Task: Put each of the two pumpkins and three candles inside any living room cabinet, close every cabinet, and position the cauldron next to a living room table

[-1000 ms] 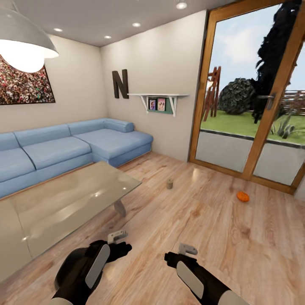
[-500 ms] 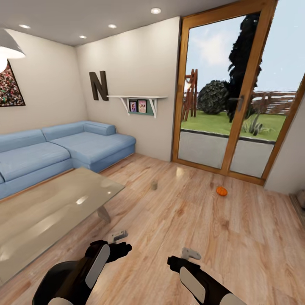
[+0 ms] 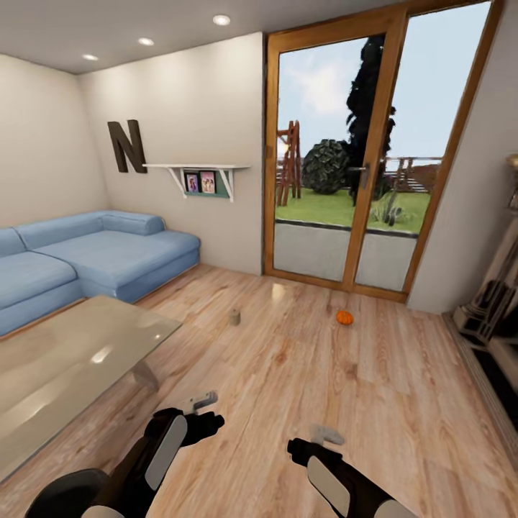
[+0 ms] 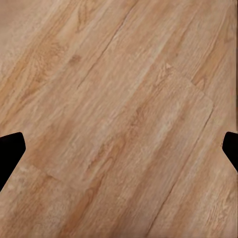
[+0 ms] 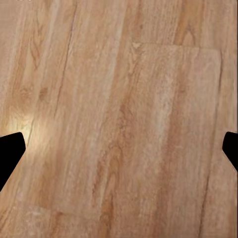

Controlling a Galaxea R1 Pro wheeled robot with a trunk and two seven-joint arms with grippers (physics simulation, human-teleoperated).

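So the pumpkin [image 3: 344, 317] is sitting out on the wood floor [image 3: 374, 403] near the glass door [image 3: 360, 158], well ahead of the right hand [image 3: 327, 434] and a bit to its right. One candle [image 3: 234, 316] is standing upright on the floor too, well apart from the pumpkin and off toward the blue sofa [image 3: 93, 255], just past the far corner of the glass tabletop [image 3: 65, 360]. It's well ahead of the left hand [image 3: 201, 401]. Both hands are hanging low over bare floor, holding nothing. The head view is giving me the whole room, but the fingers are too small there to judge the gap. The wrist cams are where that gets clear: the left hand [image 4: 119, 148] is showing dark fingertips [image 4: 10, 151] at opposite edges of the picture with only planks between them, so it's spread wide, and the right hand [image 5: 119, 148] has its fingertips [image 5: 10, 151] set apart the same way over planks. Over on the right edge of the head view there's some pale, dark-fronted furniture [image 3: 493, 309] along the wall, but I can't tell what it is.
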